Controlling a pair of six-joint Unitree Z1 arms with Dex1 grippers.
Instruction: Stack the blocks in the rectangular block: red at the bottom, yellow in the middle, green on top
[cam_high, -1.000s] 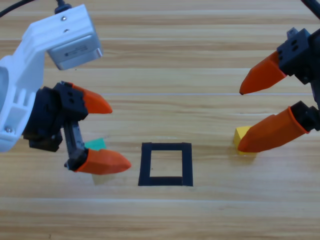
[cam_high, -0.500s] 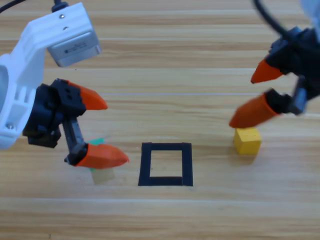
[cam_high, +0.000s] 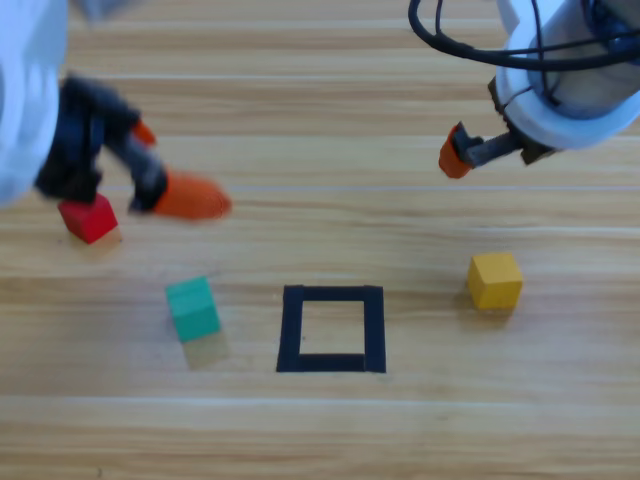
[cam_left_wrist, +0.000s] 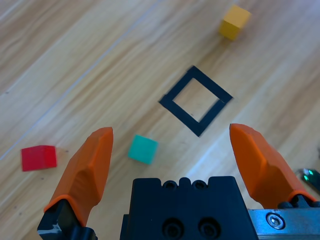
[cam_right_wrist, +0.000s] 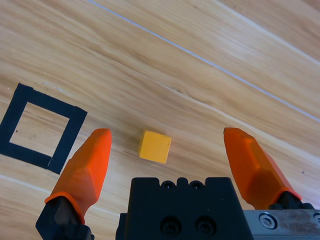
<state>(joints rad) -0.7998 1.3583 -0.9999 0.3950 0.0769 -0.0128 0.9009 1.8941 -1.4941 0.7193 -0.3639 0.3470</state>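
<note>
**Three cubes lie apart on the table, the tape outline holds nothing**

Take the rectangular block (cam_high: 331, 329), the black tape outline, as your landmark. Inside it you see only bare wood of the table (cam_high: 330, 440).

Nearest to it, on its left side in the high view, stands the green cube (cam_high: 192, 308). It is near the outline but does not touch the tape. In the left wrist view the green cube (cam_left_wrist: 142, 149) sits low between the two orange jaws, with the outline (cam_left_wrist: 196, 100) farther behind it.

On the right side of the outline, a little farther than the green one, stands the yellow cube (cam_high: 495, 280), also apart from the tape. In the right wrist view you find the yellow cube (cam_right_wrist: 154, 146) between the jaws, and the outline (cam_right_wrist: 39, 127) off to one side.

The red cube (cam_high: 89, 218) is the farthest from the outline, well to its left and higher in the high view.

The left gripper (cam_left_wrist: 180, 150) hangs above the table just beside the red cube, its jaws spread wide and holding nothing. The right gripper (cam_right_wrist: 172, 150) is above and beyond the yellow cube, far from the outline at the upper right, jaws also spread wide and free.
</note>
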